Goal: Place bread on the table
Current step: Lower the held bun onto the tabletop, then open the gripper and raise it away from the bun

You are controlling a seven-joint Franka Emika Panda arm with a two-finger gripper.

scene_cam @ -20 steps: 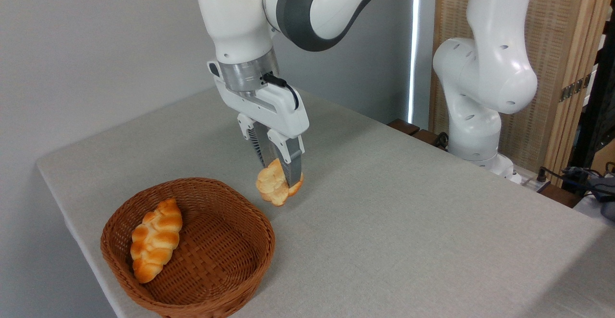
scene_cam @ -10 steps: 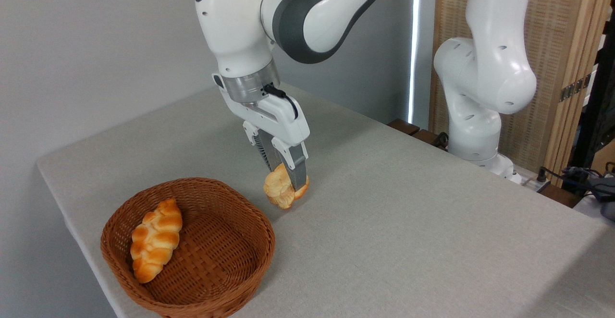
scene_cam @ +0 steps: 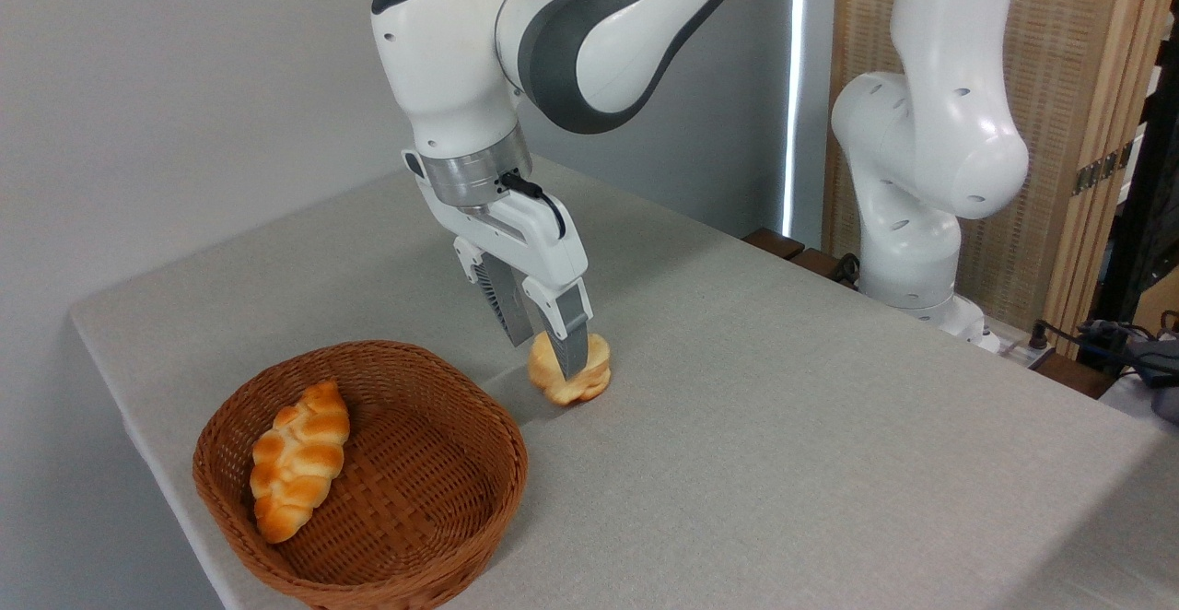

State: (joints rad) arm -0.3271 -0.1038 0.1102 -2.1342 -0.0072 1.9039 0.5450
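Nearest, at the desk's front-left corner: a brown wicker basket (scene_cam: 368, 486), with a braided orange-brown loaf (scene_cam: 299, 458) lying along its left inner wall, one end pointing to the front rim.

Just beyond the basket's far-right rim, on bare cloth: the bread (scene_cam: 573, 372), a small pale golden bun, apart from the basket and seemingly resting on the desk (scene_cam: 783, 444), a thin shadow under its left side. Roughly midway between the desk's left and right edges, a little nearer the front-left corner than the far one.

Over the bun: the gripper (scene_cam: 559, 359), tilted so that the fingers slope down and to the right. Jaws open at the bread, the grey nearer finger (scene_cam: 571, 338) across the bun's front face, the other finger left of it and in plain view.

Above that: silver wrist ring, black cable looped at its side, then the white and grey arm (scene_cam: 516, 57) rising out of the top of the picture, a blue light on its upper joint.

Farthest, past the desk's far-right edge: the arm's white base column (scene_cam: 921, 158), in front of a woven wooden-framed screen (scene_cam: 1068, 131); grey wall behind the far-left edge.
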